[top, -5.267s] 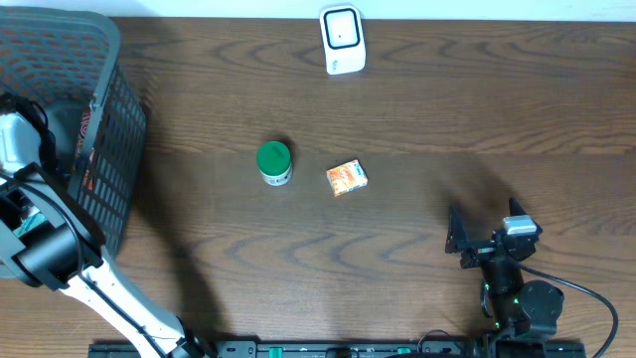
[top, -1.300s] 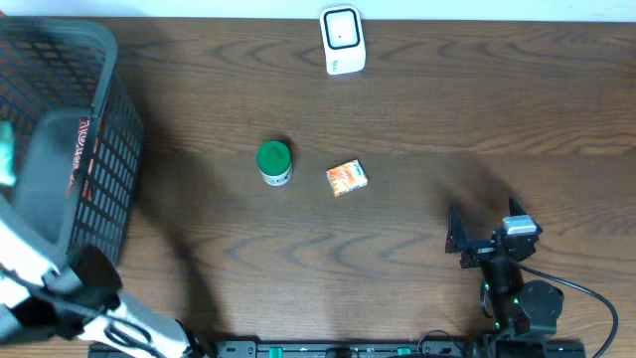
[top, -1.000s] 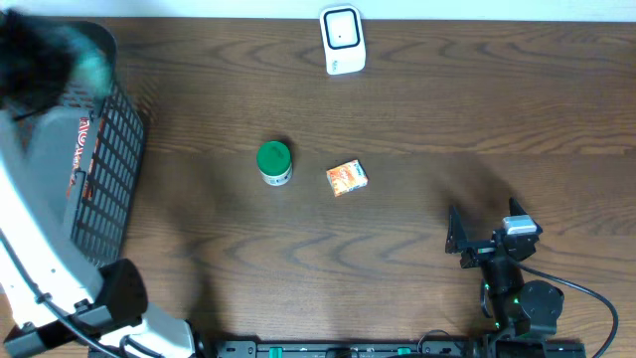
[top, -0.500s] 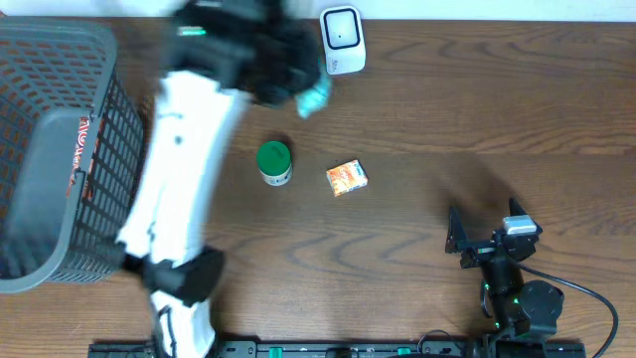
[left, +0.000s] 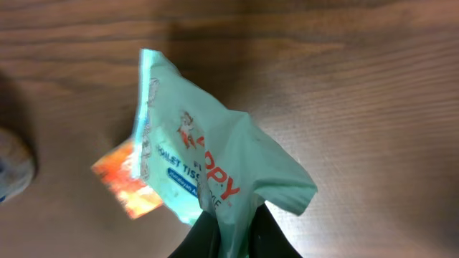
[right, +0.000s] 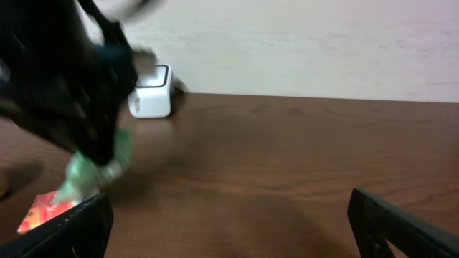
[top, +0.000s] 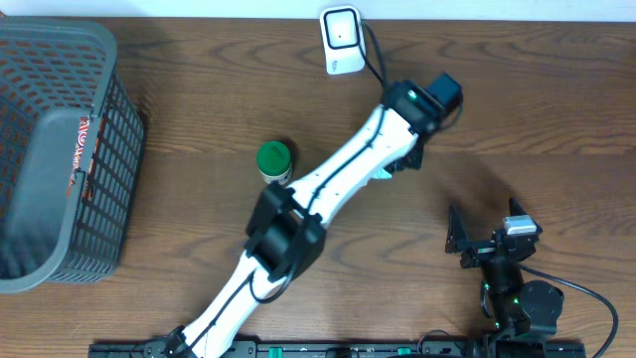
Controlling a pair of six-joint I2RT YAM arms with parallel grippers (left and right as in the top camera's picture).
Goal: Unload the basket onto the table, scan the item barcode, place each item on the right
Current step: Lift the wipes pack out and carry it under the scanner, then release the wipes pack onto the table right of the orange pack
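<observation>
The tissue pack [left: 208, 172], a mint-green soft pack with red lettering, hangs off the desk [top: 556, 99], pinched at its crumpled lower end by the left tool [left: 226, 228], whose dark fingers are clenched on the wrapper. In the left wrist view the pack covers part of an orange packet [left: 125, 183] that lies flat on the wood beneath it. From overhead, the left arm reaches diagonally across the middle of the desk, and only a sliver of the pack shows beside it. The white scanner [top: 342, 38] stands upright at the far edge, near the arm's wrist but apart from the pack. A green-lidded jar [top: 274, 159] stands just to the left of the arm. The grey mesh basket [top: 60, 30] sits at the far left, well apart; something with red print shows through its side wall, but I cannot tell what it is. The right tool [top: 457, 239] rests at the near right, its jaws spread wide and released, grasping nothing.
</observation>
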